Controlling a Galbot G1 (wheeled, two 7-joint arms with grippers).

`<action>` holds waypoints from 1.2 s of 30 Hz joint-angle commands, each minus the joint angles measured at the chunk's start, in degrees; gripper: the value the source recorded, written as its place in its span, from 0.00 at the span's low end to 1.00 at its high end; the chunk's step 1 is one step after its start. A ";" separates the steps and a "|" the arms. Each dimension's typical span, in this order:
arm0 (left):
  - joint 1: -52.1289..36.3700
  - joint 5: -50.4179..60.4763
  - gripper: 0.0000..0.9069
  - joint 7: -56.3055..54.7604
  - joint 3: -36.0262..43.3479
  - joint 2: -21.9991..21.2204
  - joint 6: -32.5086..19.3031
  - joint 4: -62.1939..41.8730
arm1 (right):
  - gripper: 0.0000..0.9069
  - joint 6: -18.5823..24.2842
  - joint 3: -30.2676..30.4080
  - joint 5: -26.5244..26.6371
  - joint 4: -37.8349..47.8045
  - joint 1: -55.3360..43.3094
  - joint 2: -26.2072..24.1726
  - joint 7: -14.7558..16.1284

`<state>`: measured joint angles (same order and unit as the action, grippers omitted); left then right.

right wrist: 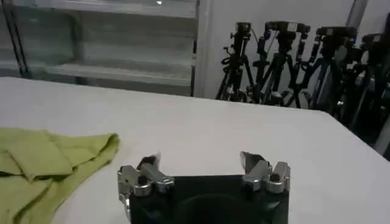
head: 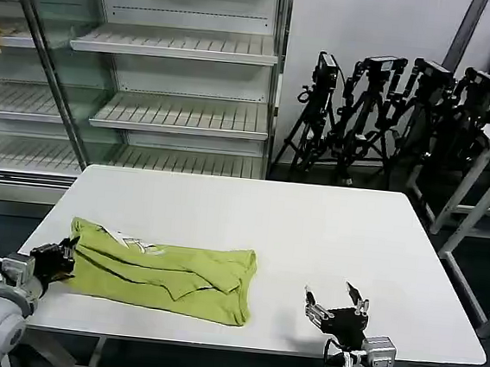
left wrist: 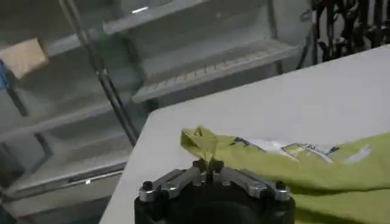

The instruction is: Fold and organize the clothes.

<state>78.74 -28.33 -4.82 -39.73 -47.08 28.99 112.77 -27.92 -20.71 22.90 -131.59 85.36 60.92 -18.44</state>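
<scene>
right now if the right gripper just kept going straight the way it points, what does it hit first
Probably nothing soon: the right gripper, open, points across bare table. The T-shirt lies off to its left, out of line. Past the far edge stand tripods, though depth is unclear.

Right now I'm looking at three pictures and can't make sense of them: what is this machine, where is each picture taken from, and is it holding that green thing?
This is a robot with two arms, each ending in a claw. The wide picture comes from a camera on its head, looking down at a white table. The other two come from small cameras on its wrists, so each shows that arm's own claw up close.

On the table lies one lime-green T-shirt, partly folded and rumpled, on the robot's left side of the table.

The left claw is at the shirt's outer edge, shut on a pinch of the fabric; the left wrist picture shows the cloth bunched up between its tips.

The right claw is open and holds nothing. It sits near the table's front edge, apart from the shirt.

Behind the table stand empty shelves and camera tripods.
</scene>
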 commanded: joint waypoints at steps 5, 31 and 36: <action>-2.62 4.91 0.01 2.76 18.92 -4.89 1.41 13.14 | 1.00 0.29 -0.78 -0.95 -0.03 0.95 0.05 0.27; -16.82 -7.38 0.01 -8.15 35.29 -13.08 4.15 3.97 | 1.00 0.35 -2.18 -2.75 0.33 1.32 1.34 0.31; -17.39 -12.30 0.01 -10.15 36.00 -13.68 4.20 4.90 | 1.00 0.31 -2.28 -2.78 0.41 1.12 1.22 0.34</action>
<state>64.72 -30.16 -8.57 -7.84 -58.89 32.69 118.39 -27.57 -22.86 20.17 -131.23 86.54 62.23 -18.09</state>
